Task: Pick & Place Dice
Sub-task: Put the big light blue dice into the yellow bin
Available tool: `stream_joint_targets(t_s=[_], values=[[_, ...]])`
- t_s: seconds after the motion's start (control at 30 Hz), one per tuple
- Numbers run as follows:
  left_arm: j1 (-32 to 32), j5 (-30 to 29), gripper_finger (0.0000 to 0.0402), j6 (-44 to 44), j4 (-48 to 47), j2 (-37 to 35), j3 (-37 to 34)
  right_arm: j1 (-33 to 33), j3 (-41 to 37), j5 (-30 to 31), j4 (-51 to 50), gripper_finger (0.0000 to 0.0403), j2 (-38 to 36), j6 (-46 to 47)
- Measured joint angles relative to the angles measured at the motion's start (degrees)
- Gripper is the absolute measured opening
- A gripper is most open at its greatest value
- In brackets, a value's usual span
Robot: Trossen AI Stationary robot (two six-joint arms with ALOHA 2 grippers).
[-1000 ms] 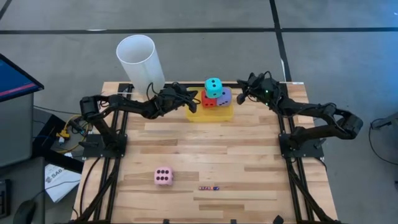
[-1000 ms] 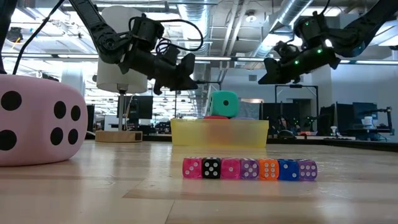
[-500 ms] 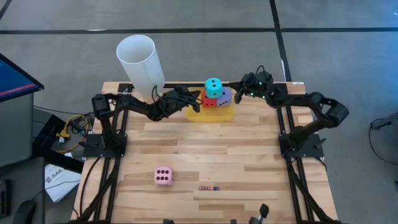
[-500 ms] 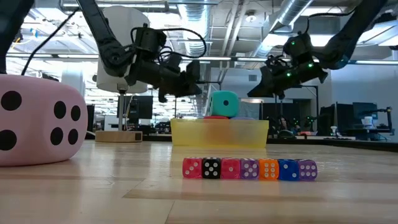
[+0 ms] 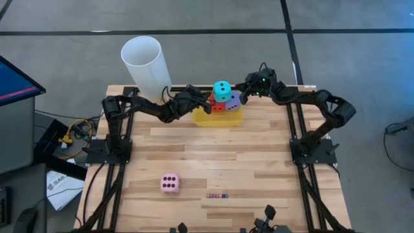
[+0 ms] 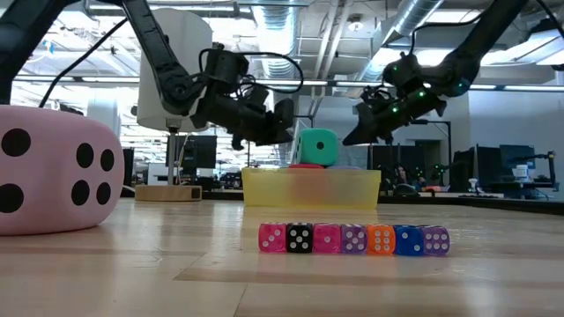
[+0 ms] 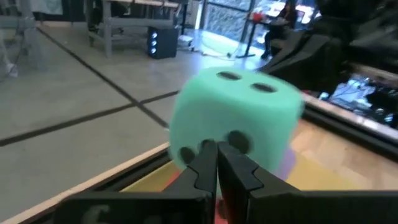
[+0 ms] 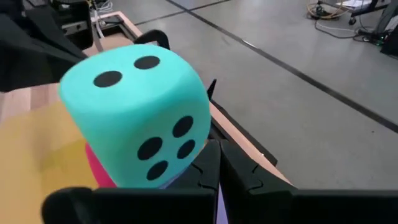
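two arms, both matte black, built of slim rounded links joined by thicker knuckle-like joints. each rises from a black base plate bolted to an open black frame of struts along the side of the desk [image 5: 213, 155]. loose black cables loop off the wrist of the left arm [image 6: 189, 84]. the right arm [image 6: 441, 75] shows small green lights near its wrist. the left pincer [image 7: 216, 163] and right pincer [image 8: 219, 163] each have two flat, dark, tapering fingers.
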Motion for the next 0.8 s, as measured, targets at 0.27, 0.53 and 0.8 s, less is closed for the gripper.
stream_joint_targets(t_s=[0.27,0.53,0.8], values=[[0.8,1.7,0.0003,-0.1,-0.4,0.0,1.1,0.7,0.0,-3.7,-0.3,0.0000,0.0,0.9],[-0.2,1.2,0.0000,-0.4,-0.5,2.1,1.5,1.2,0.0,-3.6,0.0,0.0000,0.0,0.9],[-1.1,-0.5,0.0000,0.0,-0.5,4.9,3.8,1.6,0.0,-3.9,-0.2,0.0000,0.0,1.5]])
